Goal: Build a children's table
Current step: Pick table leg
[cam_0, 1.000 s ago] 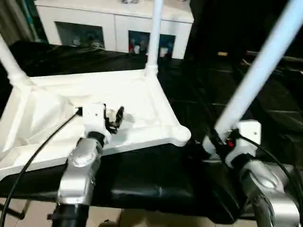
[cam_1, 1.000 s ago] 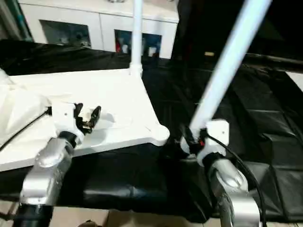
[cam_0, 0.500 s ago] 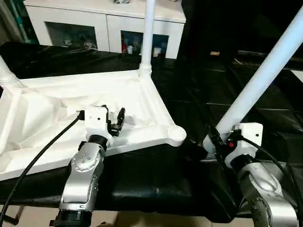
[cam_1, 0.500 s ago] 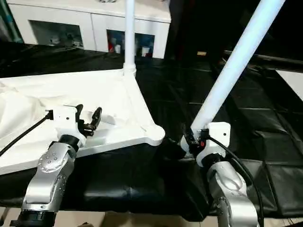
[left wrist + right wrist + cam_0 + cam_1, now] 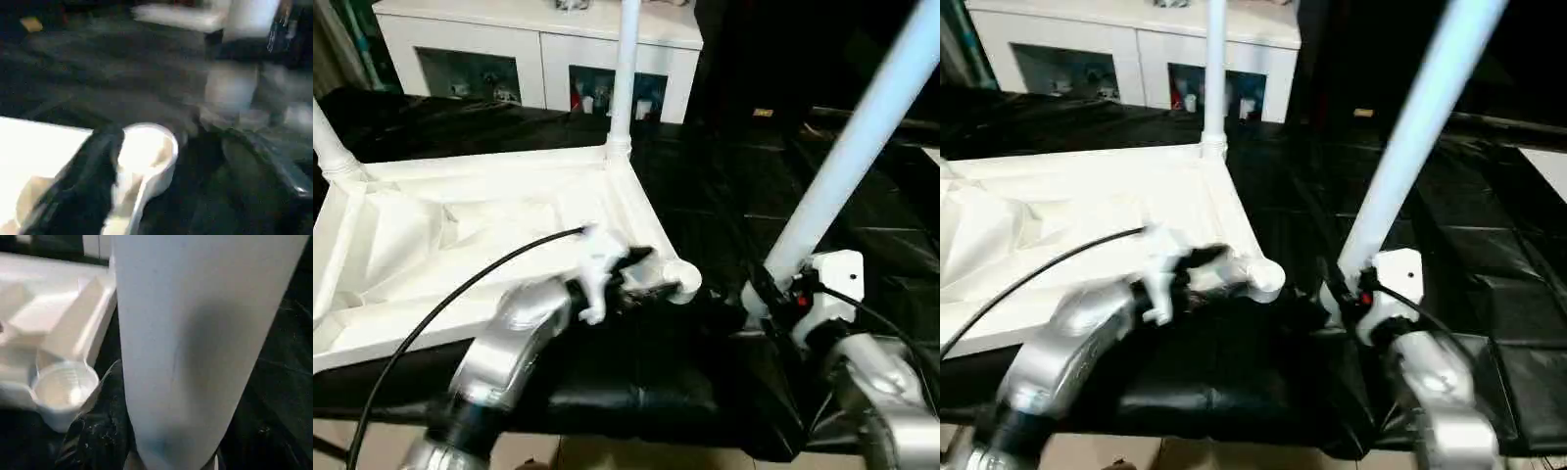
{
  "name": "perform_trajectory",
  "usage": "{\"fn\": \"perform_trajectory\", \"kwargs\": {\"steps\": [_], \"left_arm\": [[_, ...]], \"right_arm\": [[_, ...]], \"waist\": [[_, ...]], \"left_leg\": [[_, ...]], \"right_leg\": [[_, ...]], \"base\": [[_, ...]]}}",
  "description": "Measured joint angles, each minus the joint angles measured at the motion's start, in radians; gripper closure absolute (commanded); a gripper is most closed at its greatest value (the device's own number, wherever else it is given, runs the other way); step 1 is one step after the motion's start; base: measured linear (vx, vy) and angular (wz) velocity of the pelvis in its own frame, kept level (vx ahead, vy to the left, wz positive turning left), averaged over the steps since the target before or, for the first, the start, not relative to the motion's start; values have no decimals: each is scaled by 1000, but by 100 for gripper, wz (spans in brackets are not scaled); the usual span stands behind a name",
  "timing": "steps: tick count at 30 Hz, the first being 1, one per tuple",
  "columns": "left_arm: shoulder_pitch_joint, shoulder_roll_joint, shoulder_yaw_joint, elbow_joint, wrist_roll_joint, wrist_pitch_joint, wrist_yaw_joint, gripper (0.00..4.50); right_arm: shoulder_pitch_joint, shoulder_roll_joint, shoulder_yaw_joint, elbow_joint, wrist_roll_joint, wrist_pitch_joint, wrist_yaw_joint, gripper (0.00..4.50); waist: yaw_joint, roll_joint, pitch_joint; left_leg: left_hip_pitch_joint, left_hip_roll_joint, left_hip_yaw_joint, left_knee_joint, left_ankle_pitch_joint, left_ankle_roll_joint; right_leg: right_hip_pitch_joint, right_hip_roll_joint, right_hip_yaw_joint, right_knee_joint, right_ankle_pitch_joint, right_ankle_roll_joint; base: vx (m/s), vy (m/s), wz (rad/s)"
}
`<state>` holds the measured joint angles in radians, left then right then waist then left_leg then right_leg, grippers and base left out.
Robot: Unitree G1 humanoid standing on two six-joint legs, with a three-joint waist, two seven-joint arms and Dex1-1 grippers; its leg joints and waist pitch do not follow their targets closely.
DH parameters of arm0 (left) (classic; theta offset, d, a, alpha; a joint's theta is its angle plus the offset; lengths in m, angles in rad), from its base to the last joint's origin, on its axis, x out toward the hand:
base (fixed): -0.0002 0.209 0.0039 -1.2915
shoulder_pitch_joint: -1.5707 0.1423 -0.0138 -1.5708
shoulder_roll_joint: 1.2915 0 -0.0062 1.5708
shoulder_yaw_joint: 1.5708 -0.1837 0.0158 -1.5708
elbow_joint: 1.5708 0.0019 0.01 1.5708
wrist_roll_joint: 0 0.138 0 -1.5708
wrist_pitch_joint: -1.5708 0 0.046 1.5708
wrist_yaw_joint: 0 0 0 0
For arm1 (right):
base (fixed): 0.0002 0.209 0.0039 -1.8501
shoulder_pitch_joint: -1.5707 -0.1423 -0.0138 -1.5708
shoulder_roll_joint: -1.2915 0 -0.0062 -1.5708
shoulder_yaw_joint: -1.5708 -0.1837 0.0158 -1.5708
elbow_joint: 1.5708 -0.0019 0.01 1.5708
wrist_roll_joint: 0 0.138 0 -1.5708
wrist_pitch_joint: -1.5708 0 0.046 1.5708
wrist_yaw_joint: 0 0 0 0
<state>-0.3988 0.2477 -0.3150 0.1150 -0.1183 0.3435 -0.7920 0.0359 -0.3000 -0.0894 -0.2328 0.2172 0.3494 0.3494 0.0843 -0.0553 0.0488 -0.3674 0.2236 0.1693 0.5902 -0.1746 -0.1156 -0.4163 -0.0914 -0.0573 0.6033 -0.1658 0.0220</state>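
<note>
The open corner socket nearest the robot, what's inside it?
The corner socket looks hollow and holds no leg; only its white inner wall and floor show. The left end effector hovers beside it, and one black finger covers part of its rim.

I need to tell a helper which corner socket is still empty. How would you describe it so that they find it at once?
On the black-covered work table lies the upturned white plastic table top, ribbed side up. Go to its near corner, beside the left gripper and close to the loose white tube leg in the right gripper. That round corner socket stands open; two far corners already carry legs.

Head pair downward; wrists close, perhaps blurred
</note>
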Motion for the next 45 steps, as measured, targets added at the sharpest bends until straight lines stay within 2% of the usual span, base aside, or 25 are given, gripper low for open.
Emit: {"fn": "perform_trajectory", "kwargs": {"steps": [2,5,8,10,13,18,19,21,25,27,29,33,34,38,39,45], "left_arm": [[-17,5,-29,42,39,12,-8,49],[-64,26,-48,106,57,28,-5,49],[-97,82,-56,107,74,105,-13,49],[-99,88,-55,107,74,160,-17,78],[-99,75,-45,102,73,218,-12,98],[-101,79,-40,99,54,268,-33,141],[-102,84,-40,99,52,271,-36,158],[-104,85,-40,99,51,272,-41,165],[-124,80,-41,114,51,262,-57,202],[-138,80,-47,138,56,256,-63,206],[-150,80,-55,160,58,244,-68,237],[-162,84,-66,187,75,231,-77,260],[-162,88,-69,190,77,228,-78,282],[-166,100,-77,193,86,228,-90,298],[-166,101,-77,193,87,228,-94,316],[-166,108,-77,195,87,227,-101,360]], "right_arm": [[4,-18,-2,-2,-5,13,13,264],[19,-21,1,-24,14,41,34,264],[30,-34,20,-43,16,41,52,264],[31,-35,23,-42,16,41,55,264],[31,-35,27,-42,16,39,65,264],[42,-33,37,-43,16,39,71,264],[46,-32,39,-42,16,39,71,264],[46,-30,41,-43,16,39,70,264],[46,-26,41,-42,16,34,70,264],[46,-26,43,-42,16,32,70,264],[46,-25,43,-42,16,31,70,264],[46,-25,43,-42,16,30,70,264],[46,-25,43,-42,15,30,70,264],[46,-20,43,-42,15,30,68,264],[46,-18,43,-42,15,30,68,264],[46,-15,43,-42,22,30,70,264]], "waist": [[-5,3,-1],[-5,5,0],[-6,10,-1],[-1,14,0],[5,17,-1],[4,25,-3],[4,27,-3],[4,31,-3],[4,33,-4],[4,35,-5],[4,36,-5],[3,39,-6],[3,40,-6],[3,46,-6],[3,47,-6],[2,48,-6]], "left_leg": [[0,0,0,0,0,0],[0,0,0,-1,0,0],[1,0,0,-1,0,0],[1,0,0,0,0,0],[2,0,0,1,0,0],[2,0,0,1,0,0],[1,0,0,1,0,0],[1,-1,0,1,0,0],[1,-1,0,1,0,0],[1,-1,0,1,0,0],[1,-1,0,1,0,0],[1,-1,0,1,0,0],[1,-1,0,1,0,0],[1,-1,0,1,0,0],[1,-1,0,1,0,0],[1,-1,0,1,0,0]], "right_leg": [[0,0,1,0,0,0],[-2,1,0,2,0,0],[-1,1,1,2,0,-1],[-1,0,1,2,0,-1],[0,0,1,3,0,-1],[0,0,2,3,1,-1],[0,0,2,3,0,-1],[0,0,2,3,0,-1],[0,0,2,3,0,-1],[0,0,2,3,0,-1],[0,0,2,3,0,-1],[0,0,2,3,0,-1],[0,0,2,3,0,-1],[0,0,2,3,0,-1],[0,0,2,3,0,-1],[0,0,2,3,0,-1]], "base": [[0,0,0],[0,0,0],[0,0,0],[0,0,0],[0,0,0],[0,0,0],[0,0,0],[0,0,0],[0,0,0],[0,0,0],[0,0,0],[0,0,0],[0,0,0],[0,0,0],[0,0,0],[0,0,0]]}}
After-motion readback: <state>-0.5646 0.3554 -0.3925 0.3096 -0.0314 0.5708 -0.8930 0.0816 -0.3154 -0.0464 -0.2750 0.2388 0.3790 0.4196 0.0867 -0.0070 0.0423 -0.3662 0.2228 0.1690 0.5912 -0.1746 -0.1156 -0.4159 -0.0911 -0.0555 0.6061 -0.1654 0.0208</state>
